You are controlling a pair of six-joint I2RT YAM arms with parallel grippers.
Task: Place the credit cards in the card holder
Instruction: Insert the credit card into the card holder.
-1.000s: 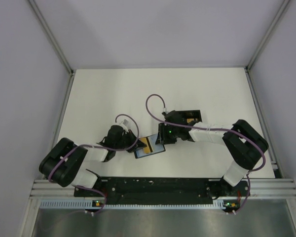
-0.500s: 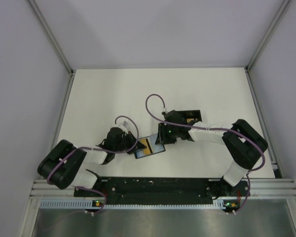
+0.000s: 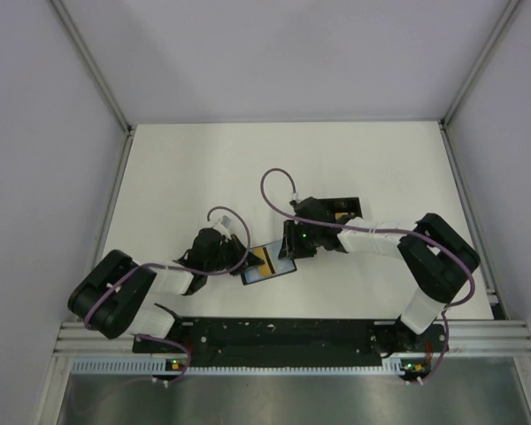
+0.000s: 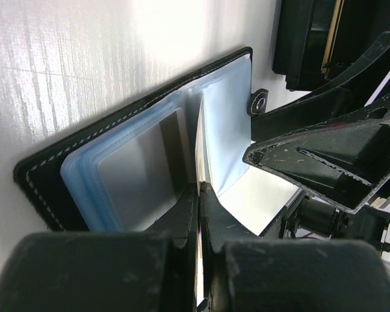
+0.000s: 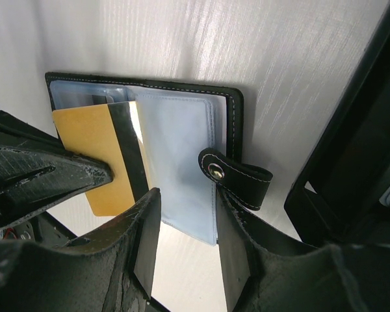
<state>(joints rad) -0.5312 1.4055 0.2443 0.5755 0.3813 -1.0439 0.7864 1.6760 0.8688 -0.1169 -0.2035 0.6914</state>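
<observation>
Two grippers meet over an open black card holder [image 5: 175, 149] lying flat on the white table [image 3: 203, 168], near its front middle. The left gripper [image 4: 199, 190], fingers pressed together, pinches a gold card [image 5: 94, 156] with a black stripe, its edge at a clear sleeve. The right gripper [image 5: 187, 205] hangs with jaws spread astride the clear page beside the snap strap [image 5: 237, 175].

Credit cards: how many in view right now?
1 clearly: a gold card pinched by the left gripper, over the open card holder. A gold patch in the black box may be another; more could be hidden there.
</observation>
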